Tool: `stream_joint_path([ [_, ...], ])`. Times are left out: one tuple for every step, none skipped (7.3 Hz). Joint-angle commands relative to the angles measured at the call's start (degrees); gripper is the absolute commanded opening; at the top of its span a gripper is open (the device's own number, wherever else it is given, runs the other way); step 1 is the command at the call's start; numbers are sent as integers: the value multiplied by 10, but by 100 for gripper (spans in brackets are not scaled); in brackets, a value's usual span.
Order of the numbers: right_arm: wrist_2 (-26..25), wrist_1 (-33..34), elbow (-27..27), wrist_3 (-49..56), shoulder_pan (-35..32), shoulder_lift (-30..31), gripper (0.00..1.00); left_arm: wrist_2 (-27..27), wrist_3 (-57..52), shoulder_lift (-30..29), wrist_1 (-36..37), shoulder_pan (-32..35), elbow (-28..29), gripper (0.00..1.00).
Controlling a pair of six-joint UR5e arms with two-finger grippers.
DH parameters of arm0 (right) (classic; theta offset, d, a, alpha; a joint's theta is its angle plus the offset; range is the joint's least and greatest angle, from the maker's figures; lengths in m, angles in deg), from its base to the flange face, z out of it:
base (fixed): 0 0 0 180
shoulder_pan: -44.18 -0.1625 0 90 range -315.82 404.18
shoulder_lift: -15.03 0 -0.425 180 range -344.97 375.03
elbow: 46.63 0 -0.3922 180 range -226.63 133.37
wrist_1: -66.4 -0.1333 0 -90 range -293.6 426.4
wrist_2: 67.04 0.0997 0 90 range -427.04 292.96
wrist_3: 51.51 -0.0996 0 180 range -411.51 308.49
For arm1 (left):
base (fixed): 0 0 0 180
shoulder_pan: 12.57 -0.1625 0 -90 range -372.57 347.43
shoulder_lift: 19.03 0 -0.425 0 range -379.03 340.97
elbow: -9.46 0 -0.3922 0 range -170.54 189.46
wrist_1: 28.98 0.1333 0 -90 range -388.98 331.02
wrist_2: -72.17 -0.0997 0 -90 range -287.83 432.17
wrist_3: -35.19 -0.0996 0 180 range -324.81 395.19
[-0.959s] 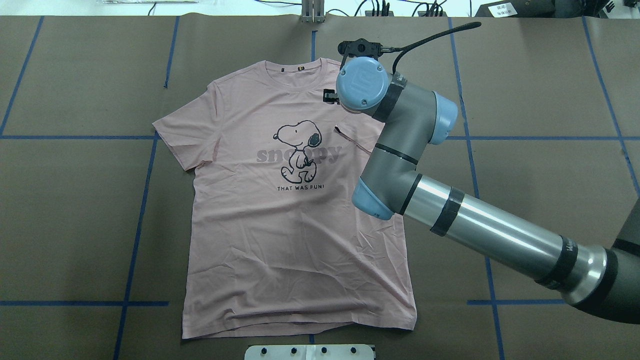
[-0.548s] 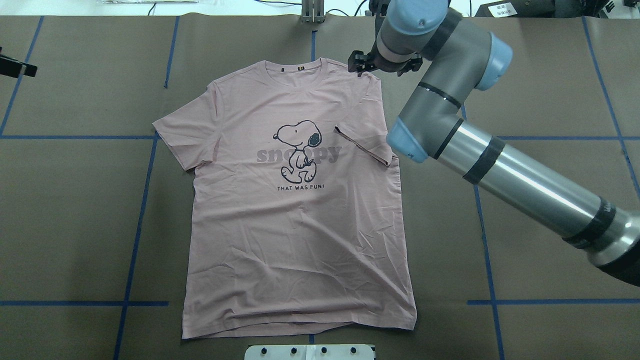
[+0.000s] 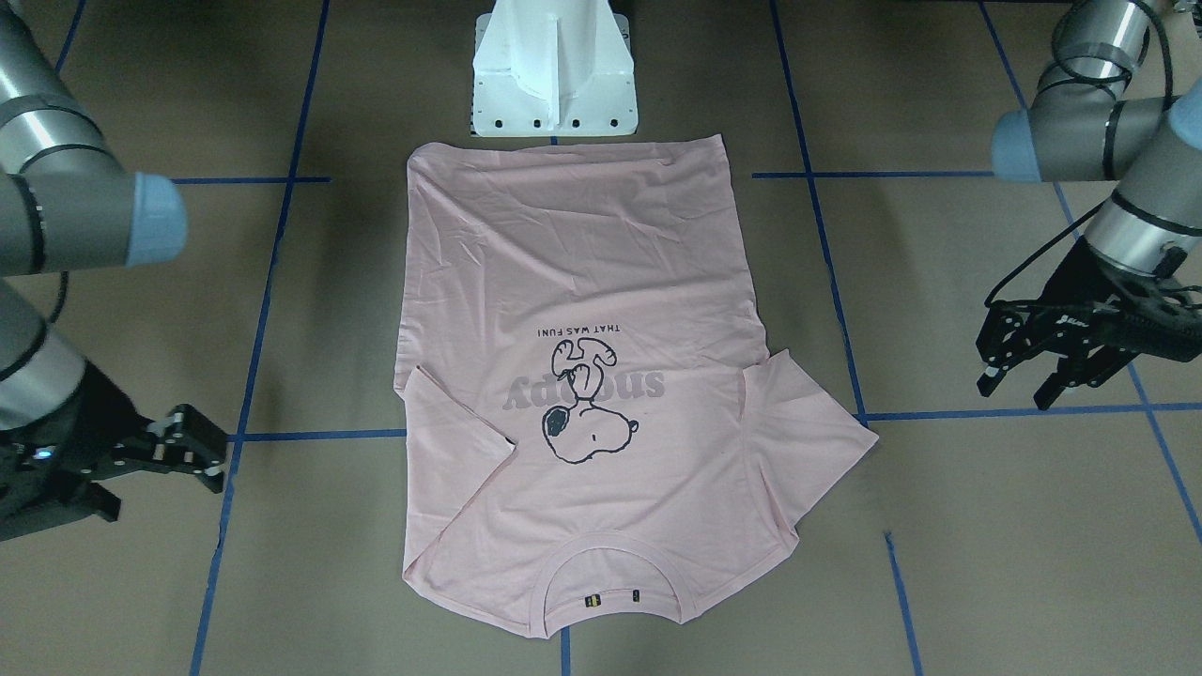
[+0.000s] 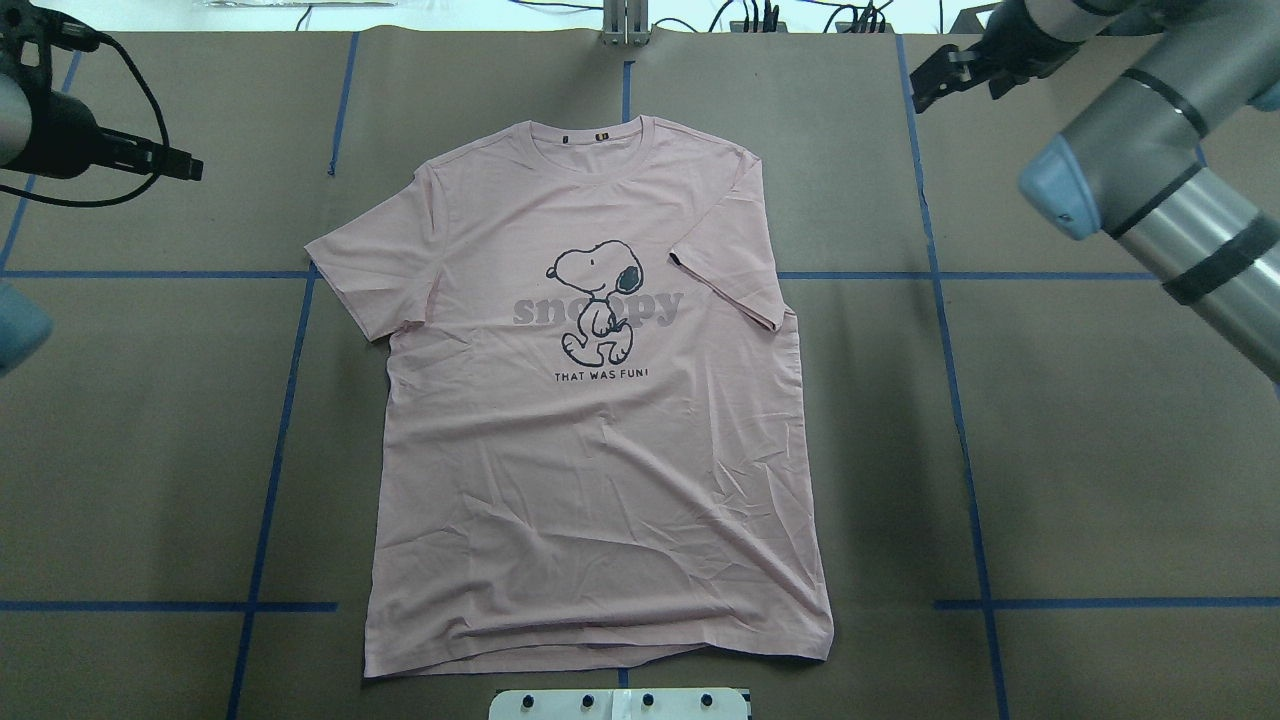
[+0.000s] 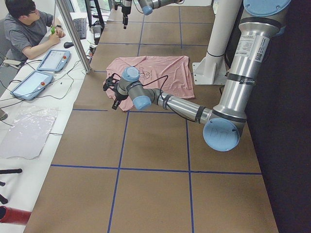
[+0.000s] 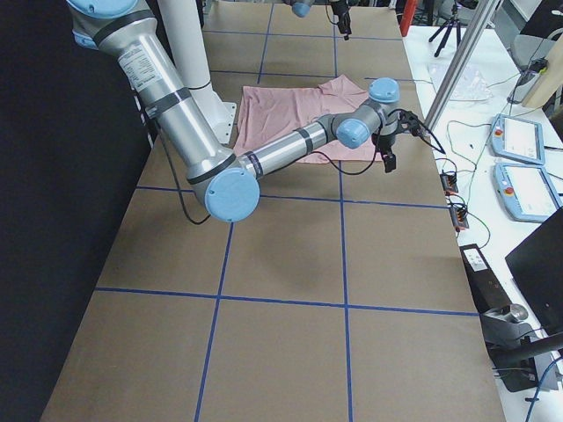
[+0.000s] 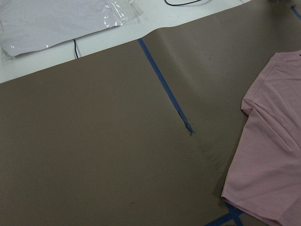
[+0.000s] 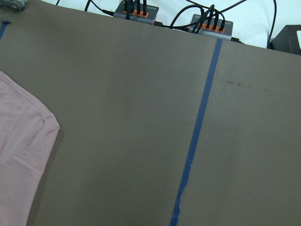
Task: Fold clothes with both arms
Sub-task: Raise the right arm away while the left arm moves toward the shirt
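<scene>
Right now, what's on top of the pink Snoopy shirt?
Only one of its own sleeves, folded onto the T-shirt. The cloth under that flap is hidden.

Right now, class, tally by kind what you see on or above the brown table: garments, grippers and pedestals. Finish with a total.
Garments: 1, the T-shirt
Grippers: 2, the left gripper and the right gripper
Pedestals: 1, the white pedestal base
Total: 4
</scene>
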Motion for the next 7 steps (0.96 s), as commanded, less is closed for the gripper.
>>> stream_joint_path([
  [31, -41, 6, 29, -20, 38, 100, -82, 97, -33, -19, -72, 48, 62],
  [30, -41, 6, 28, -20, 38, 100, -112, 138, -45, -59, -101, 87, 60],
  [29, -42, 6, 28, -20, 39, 100, -132, 163, -64, -73, -118, 124, 58],
  [28, -42, 6, 28, -20, 39, 100, -140, 168, -69, -73, -125, 132, 57],
  [28, -42, 7, 28, -20, 40, 100, -141, 168, -69, -74, -128, 135, 57],
  [28, -42, 7, 28, -20, 40, 100, -141, 168, -69, -74, -129, 139, 57],
  [26, -42, 7, 28, -20, 40, 100, -141, 168, -70, -74, -132, 145, 57],
])
